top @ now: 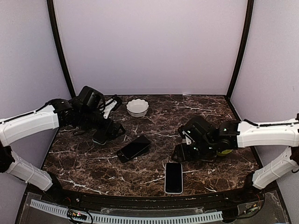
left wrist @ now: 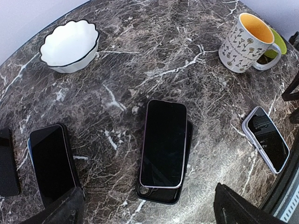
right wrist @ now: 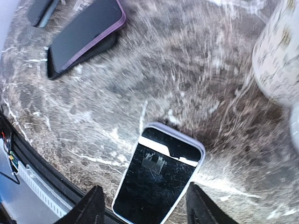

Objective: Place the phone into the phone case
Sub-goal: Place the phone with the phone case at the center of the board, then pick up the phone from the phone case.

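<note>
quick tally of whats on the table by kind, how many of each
phones: 3
black case under the middle phone: 1
bowl: 1
mug: 1
dark slab at far left, phone or case unclear: 1
green thing behind the mug: 1
total: 8

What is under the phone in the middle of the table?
A black phone case lies under the phone, peeking out at one end and one side. The phone covers the rest of it.

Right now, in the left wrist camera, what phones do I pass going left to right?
A black phone → a purple-rimmed phone lying on a black case → a white-rimmed, dark-screened phone.
</note>
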Robot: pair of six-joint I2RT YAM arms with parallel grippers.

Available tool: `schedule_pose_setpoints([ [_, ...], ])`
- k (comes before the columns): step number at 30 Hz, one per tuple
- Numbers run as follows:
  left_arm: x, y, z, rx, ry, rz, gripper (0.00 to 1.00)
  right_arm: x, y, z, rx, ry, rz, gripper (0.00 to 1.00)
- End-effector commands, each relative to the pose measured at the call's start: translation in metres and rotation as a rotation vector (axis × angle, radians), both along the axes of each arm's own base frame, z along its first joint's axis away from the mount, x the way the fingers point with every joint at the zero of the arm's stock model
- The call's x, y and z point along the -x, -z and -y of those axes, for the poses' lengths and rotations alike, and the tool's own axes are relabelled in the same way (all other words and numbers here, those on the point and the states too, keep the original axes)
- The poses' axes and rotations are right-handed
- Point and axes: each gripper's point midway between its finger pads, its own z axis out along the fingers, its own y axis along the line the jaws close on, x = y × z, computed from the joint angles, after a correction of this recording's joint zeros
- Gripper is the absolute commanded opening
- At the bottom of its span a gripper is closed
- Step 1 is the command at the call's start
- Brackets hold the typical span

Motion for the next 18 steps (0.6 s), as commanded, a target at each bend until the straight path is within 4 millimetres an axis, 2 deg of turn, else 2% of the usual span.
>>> schedule_pose_setpoints([
  [1,-0.005,0.006,-0.012,-0.027,-0.025,-0.084,0.99,-0.014,-0.029,0.009,0.021,0.007,0.137,0.64],
  [5,-0.017,0.023,-0.010,-0.074,-0.033,-0.129,0.99,-0.026,-0.044,0.013,0.015,0.024,0.226,0.71],
  [8,-0.035,0.036,-0.018,-0.119,-0.084,-0.165,0.99,-0.030,-0.053,0.008,-0.004,0.003,0.267,0.74],
  [12,-0.055,0.037,-0.029,-0.089,-0.135,-0.198,0.99,-0.034,-0.057,0.005,0.006,-0.022,0.305,0.80],
  [15,-0.063,0.039,-0.024,-0.083,-0.127,-0.212,0.99,-0.039,-0.057,0.001,0.007,-0.036,0.332,0.87],
  [18,-0.062,0.054,-0.014,-0.078,-0.105,-0.284,0.99,-0.044,-0.057,-0.007,0.000,-0.057,0.344,0.92],
])
